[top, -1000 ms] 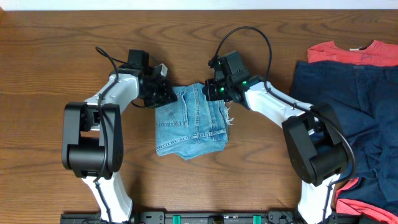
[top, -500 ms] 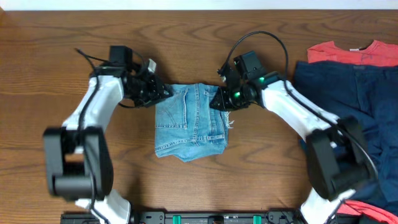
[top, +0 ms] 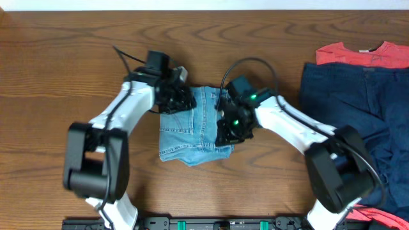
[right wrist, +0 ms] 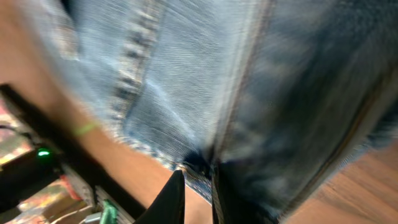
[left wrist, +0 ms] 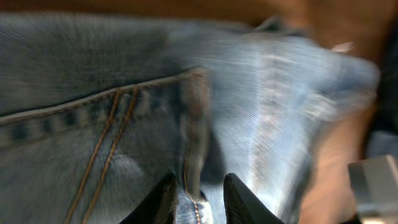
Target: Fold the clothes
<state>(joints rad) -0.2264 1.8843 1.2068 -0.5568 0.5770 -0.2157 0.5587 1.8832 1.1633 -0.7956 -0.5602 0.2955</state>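
Note:
The light-blue denim jeans (top: 192,131) lie folded in a compact rectangle at the table's middle. My left gripper (top: 181,99) is at their upper left part, part open just above the denim, as seen in the left wrist view (left wrist: 196,202). My right gripper (top: 230,130) is over their right edge, nearly shut and holding nothing, as seen in the right wrist view (right wrist: 196,194). The dark navy garment (top: 351,102) lies at the far right on top of the coral-red T-shirt (top: 348,54).
The wooden table (top: 64,57) stretches bare to the left and behind the jeans. More coral-red cloth (top: 364,212) shows at the bottom right corner. The arm bases stand along the front edge.
My left gripper has moved right, onto the jeans' upper left part. My right gripper has moved down along the jeans' right edge toward the front.

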